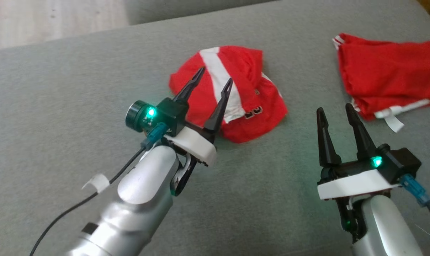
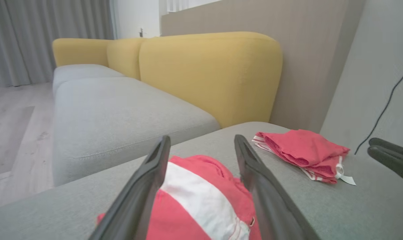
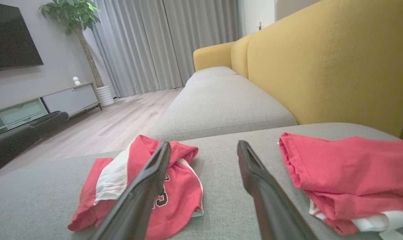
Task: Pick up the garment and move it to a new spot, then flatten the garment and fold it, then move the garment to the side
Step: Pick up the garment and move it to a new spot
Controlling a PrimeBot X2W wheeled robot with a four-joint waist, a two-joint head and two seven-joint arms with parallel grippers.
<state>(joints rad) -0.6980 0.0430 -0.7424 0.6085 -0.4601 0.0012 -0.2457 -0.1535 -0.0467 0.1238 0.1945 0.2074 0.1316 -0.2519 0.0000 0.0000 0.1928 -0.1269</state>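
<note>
The garment point(image 1: 236, 106) is a crumpled red piece with a white stripe and a number, lying in a heap on the grey cushion point(image 1: 76, 89). My left gripper point(image 1: 216, 74) hovers over its left part, open, with nothing between the fingers. The left wrist view shows the garment point(image 2: 194, 186) just below and between the spread fingers of that gripper point(image 2: 202, 138). My right gripper point(image 1: 334, 108) stands open to the garment's right, over bare cushion. In the right wrist view the garment point(image 3: 184, 200) lies left of and behind that gripper point(image 3: 204, 144).
A second red garment point(image 1: 385, 74), folded with white trim and a tag, lies at the cushion's far right point(image 2: 301, 150) point(image 3: 348, 166). Yellow sofa backs point(image 2: 208, 73) rise behind the cushion. Wooden floor point(image 1: 40, 17) lies beyond the cushion's far left edge.
</note>
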